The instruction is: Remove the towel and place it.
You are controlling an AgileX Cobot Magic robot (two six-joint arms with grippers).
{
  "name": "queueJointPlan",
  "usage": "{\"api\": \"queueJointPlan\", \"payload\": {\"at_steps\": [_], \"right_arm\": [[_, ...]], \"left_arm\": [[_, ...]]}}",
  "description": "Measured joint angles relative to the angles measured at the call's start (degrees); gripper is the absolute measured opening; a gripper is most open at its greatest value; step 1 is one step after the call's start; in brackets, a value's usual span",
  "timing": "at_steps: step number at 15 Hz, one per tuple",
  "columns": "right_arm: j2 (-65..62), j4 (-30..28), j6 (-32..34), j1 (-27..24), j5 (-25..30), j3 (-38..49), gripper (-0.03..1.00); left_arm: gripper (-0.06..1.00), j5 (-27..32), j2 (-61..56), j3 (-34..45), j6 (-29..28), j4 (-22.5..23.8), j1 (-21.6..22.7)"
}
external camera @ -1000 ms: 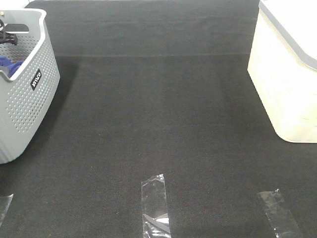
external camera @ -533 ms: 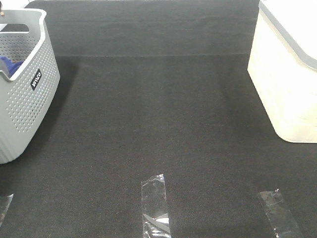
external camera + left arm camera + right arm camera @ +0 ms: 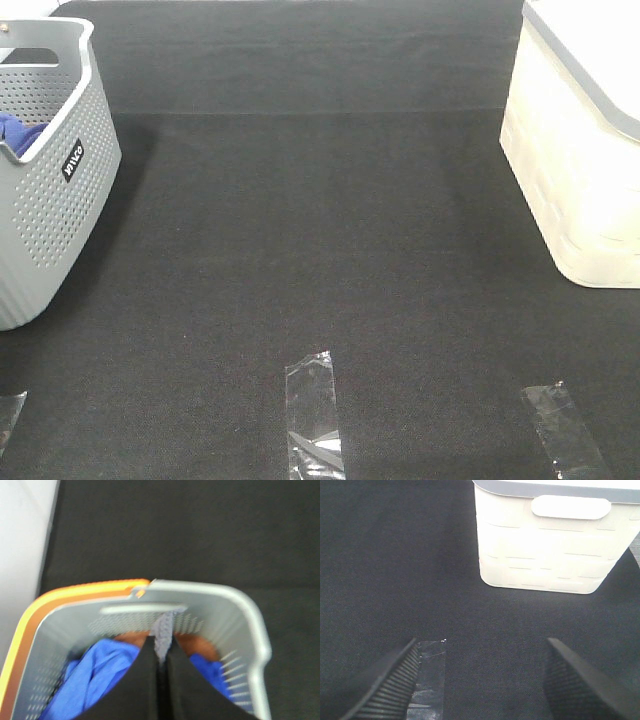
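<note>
Grey-lavender towel (image 3: 162,624), a narrow textured fold, hangs over the grey basket (image 3: 215,594), pinched in the tightly closed left gripper (image 3: 160,650); the right gripper (image 3: 482,647) gapes wide, holding nothing.

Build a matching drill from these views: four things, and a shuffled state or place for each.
1 towel
2 blue cloth
3 right gripper
4 cream bin

A open over the black mat
B pinched in the left gripper
C lying in the grey basket
D on the black mat, far right

Pairs: 1-B, 2-C, 3-A, 4-D
</note>
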Motion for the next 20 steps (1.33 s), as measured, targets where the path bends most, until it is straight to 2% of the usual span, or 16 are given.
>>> {"api": "queueJointPlan", "payload": {"at_steps": [2,7,9,10,14,17,20], "right_arm": [[0.0,0.0,0.0,0.0,0.0,0.0,0.66],[0.0,0.0,0.0,0.0,0.0,0.0,0.66],[0.0,0.0,0.0,0.0,0.0,0.0,0.66],[0.0,0.0,0.0,0.0,0.0,0.0,0.66],[0.0,0.0,0.0,0.0,0.0,0.0,0.66],[0.0,0.46,0.0,0.0,0.0,0.0,0.66],[0.0,5.44,0.0,0.0,0.0,0.0,0.66]], "left_arm": [[0.0,-2.52,-3.15,0.0,4.07,-6.82,0.0],[0.0,-5.1,-9.17,0.0,18.11,-31.51,-0.4],[0.0,-5.33,-10.08,0.0,23.72,-39.65,-2.58],[0.0,-5.44,-10.14,0.0,25.84,-42.06,-4.24],[0.0,-5.33,-10.14,0.0,32.54,-43.43,-13.01],[0.0,-4.76,-10.14,0.0,33.52,-41.54,-19.19],[0.0,-0.52,-10.14,0.0,33.52,-40.22,-23.26]]}}
